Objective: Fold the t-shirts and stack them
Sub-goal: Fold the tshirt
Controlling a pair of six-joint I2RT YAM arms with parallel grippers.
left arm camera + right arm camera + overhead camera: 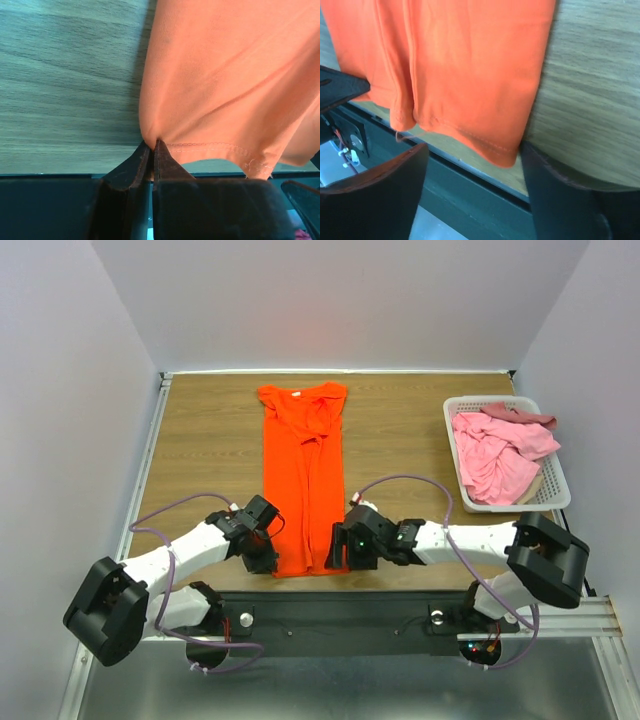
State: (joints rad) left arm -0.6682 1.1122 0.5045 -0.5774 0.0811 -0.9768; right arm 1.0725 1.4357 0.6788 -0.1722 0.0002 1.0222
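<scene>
A bright orange-red t-shirt (300,480) lies folded into a long narrow strip on the wooden table (200,440), collar at the far end and hem at the near edge. My left gripper (270,562) is at the hem's left corner. In the left wrist view it (151,145) is shut on that corner of the orange cloth (225,75). My right gripper (345,558) is at the hem's right corner. In the right wrist view it (474,150) stands open, with the corner of the shirt (470,60) between its fingers. Pink t-shirts (500,455) lie crumpled in the basket.
A white slatted basket (500,402) stands at the table's right side. A dark rail (350,610) runs along the near table edge just below the hem. Grey walls close in the table on three sides.
</scene>
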